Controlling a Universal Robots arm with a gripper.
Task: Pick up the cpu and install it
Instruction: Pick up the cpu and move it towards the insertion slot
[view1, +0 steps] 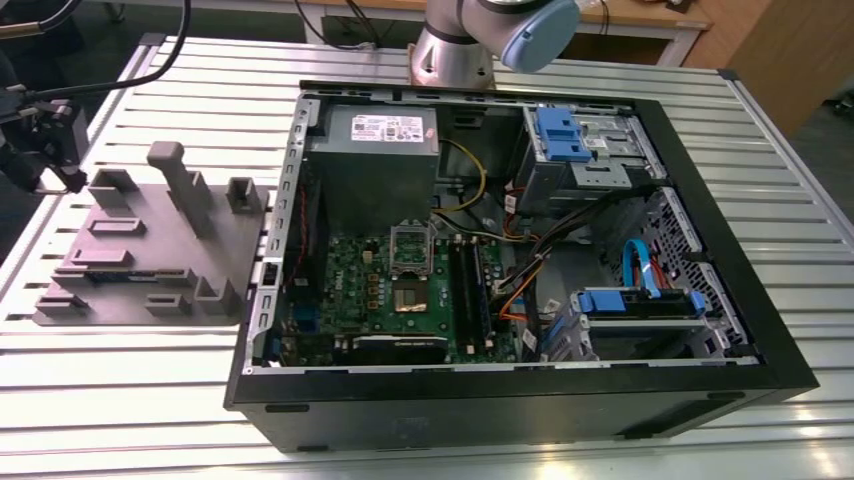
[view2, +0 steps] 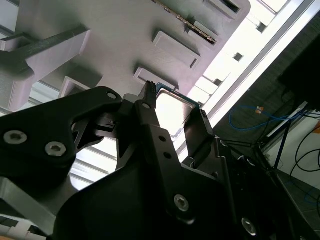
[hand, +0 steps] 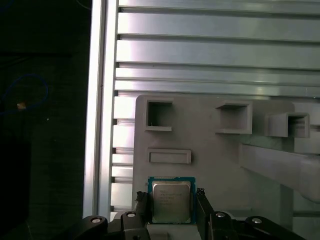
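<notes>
The cpu (hand: 171, 201) is a small square chip with a silvery top and a thin blue-green rim. My gripper (hand: 171, 195) is shut on it, one black finger against each of two opposite edges. It hangs over a corner of the grey fixture block (hand: 210, 155). In the second wrist view the cpu (view2: 172, 107) shows bright between the two fingers of my gripper (view2: 174, 102). In the exterior view my gripper (view1: 56, 160) is at the far left, over the fixture block (view1: 147, 250) and well away from the green board (view1: 360, 290) and its socket (view1: 408, 298).
The open computer case (view1: 727, 260) lies on the slatted metal table (view1: 134, 400). Inside it are a grey metal box (view1: 380, 135), black memory sticks (view1: 467, 285), blue drive bays (view1: 574, 135) and cables. The fixture block has upright posts (view1: 174, 175). The table edge (hand: 97, 100) is close beside my gripper.
</notes>
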